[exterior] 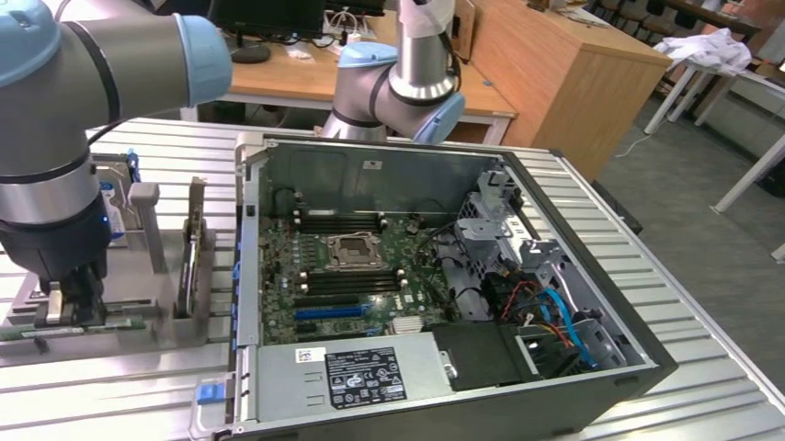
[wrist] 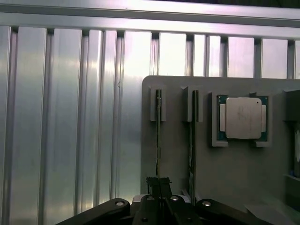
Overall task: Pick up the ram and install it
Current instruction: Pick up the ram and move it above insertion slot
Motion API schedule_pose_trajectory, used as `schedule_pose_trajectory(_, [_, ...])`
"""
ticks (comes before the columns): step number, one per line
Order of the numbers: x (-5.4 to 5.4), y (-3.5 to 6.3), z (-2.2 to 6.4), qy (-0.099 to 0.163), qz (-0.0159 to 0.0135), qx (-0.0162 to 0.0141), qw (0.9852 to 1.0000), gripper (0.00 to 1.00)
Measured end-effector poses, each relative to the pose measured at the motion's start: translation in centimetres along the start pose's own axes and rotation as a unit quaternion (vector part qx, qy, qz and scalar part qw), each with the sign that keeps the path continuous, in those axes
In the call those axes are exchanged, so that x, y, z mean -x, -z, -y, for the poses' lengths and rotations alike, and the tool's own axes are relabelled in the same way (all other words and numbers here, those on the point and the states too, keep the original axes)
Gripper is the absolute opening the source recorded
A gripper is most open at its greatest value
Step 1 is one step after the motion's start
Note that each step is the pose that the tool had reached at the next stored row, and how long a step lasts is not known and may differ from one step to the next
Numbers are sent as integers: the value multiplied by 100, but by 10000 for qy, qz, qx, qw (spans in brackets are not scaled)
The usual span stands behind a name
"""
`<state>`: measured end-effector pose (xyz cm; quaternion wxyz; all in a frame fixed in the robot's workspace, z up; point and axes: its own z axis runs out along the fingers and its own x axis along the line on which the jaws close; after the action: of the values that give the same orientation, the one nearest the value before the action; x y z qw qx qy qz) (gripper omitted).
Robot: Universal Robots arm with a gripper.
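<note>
The ram [wrist: 158, 122], a thin green stick, stands on edge in a slot of a grey holder [wrist: 176, 159]. My gripper [wrist: 158, 182] is shut on its near end, one dark fingertip on each side of the board. In the exterior view the gripper [exterior: 68, 308] reaches down onto the green ram [exterior: 86, 324] in the holder [exterior: 147, 308], at the exterior view's left of the open computer case. The motherboard [exterior: 356, 266] lies inside the case with dark memory slots [exterior: 349, 221] beside the processor socket [exterior: 356, 248].
A second stick [wrist: 192, 136] stands in the neighbouring slot, and a square silver processor chip [wrist: 242, 117] rests in a pocket beyond it. The case wall [exterior: 245, 276] rises between holder and motherboard. A drive cage and cables [exterior: 540, 294] fill the case's far side. The table is ribbed metal [wrist: 70, 117].
</note>
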<state>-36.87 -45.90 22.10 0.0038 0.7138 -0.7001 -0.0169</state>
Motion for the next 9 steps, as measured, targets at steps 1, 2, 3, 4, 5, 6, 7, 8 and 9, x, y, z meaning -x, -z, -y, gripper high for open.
schedule_pose_trajectory(1, [0,10,0,0,2,0,10000,11])
schedule_pose_trajectory(2, [0,20,0,0,4,0,10000,11])
schedule_pose_trajectory(3, [0,31,-1,0,7,0,10000,11])
schedule_pose_trajectory(4, [1,41,-1,1,11,-1,10000,11])
schedule_pose_trajectory(5, [1,52,-1,0,14,0,10000,11])
schedule_pose_trajectory(6, [1,62,-1,1,18,0,10000,11])
schedule_pose_trajectory(7, [1,71,-2,1,21,-1,10000,11])
schedule_pose_trajectory(8, [1,81,-2,1,25,-1,10000,11])
schedule_pose_trajectory(9, [2,90,-2,1,30,-1,10000,11])
